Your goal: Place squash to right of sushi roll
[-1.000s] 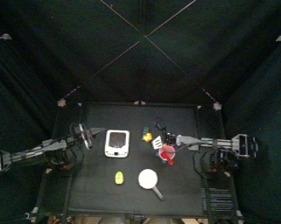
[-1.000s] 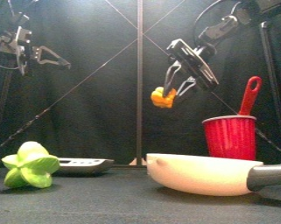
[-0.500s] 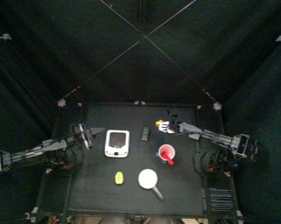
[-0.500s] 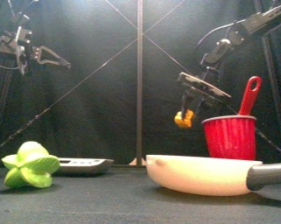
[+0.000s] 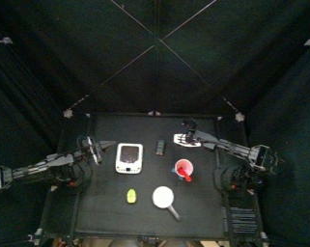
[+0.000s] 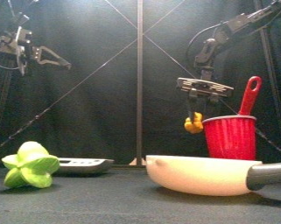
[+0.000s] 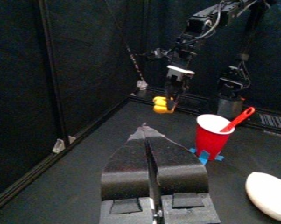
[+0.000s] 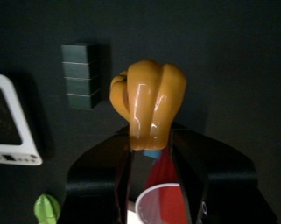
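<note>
Half the job is behind me, by my reckoning: the squash is in my grasp and off the surface, and only the setting-down is left.

Nearest the front edge lie things I have no business with: the white spoon (image 6: 207, 173) and the yellow-green piece (image 6: 29, 165). Just behind the spoon stands the red cup (image 6: 230, 136) with a red utensil leaning out of it.

Past the cup my right claw (image 8: 147, 144) hangs pointing down, its jaws clenched on the stalk end of the squash (image 8: 149, 101), which juts out beyond the tips. In the front view the squash (image 6: 194, 124) hangs in the air just beside the cup, plainly clear of the surface (image 6: 119, 188). From my own wrist I see the sushi roll (image 8: 83, 75) lying on the surface beside the squash, close to it but apart, with a gap of bare surface between them. I judge I am over about the right patch, on the roll's cup side.

What remains, as I see it: lower until the squash rests on the surface, let go, and draw back without knocking the cup or the roll.

Farthest off, my left claw (image 7: 147, 147) rests high at the other side, jaws pressed together and holding nothing.
</note>
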### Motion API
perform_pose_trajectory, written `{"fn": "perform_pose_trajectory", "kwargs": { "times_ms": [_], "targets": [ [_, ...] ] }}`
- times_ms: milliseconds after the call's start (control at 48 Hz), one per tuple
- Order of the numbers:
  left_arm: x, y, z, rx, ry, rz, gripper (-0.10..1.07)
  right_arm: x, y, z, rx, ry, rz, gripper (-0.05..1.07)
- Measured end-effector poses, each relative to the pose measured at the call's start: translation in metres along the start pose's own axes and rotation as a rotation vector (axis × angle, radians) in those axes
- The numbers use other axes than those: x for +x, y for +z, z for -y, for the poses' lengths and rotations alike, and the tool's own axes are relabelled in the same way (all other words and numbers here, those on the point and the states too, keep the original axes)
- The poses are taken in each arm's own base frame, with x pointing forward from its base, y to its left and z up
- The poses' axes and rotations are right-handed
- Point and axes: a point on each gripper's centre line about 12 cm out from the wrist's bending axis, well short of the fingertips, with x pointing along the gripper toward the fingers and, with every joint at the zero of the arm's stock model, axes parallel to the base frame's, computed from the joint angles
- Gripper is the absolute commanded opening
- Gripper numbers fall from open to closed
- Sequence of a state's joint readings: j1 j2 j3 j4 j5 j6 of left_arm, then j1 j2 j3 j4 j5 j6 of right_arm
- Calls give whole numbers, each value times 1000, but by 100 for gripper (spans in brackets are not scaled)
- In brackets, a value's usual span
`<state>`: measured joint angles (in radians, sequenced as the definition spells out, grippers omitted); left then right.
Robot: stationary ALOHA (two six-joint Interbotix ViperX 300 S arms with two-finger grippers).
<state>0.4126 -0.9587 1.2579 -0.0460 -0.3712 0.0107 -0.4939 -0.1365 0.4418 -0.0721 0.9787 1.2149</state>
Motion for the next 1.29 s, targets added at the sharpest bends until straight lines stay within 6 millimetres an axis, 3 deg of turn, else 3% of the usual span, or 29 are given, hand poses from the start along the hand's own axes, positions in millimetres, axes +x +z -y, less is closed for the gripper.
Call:
{"fn": "perform_pose_trajectory", "kwargs": {
  "times_ms": [208, 417, 1021, 1292],
  "targets": [
    [0, 0, 0, 1, -2, 0, 1, 24, -12, -18, -27, -95, -41, 70],
    [0, 0, 0, 3, -2, 0, 1, 48, -15, -19, -14, -148, -84, 71],
    [0, 0, 0, 3, 0, 0, 1, 52, -10, -14, -13, -156, -77, 71],
    [0, 0, 0, 3, 0, 0, 1, 53, -16, -14, -227, -127, -179, 80]
  ]
}}
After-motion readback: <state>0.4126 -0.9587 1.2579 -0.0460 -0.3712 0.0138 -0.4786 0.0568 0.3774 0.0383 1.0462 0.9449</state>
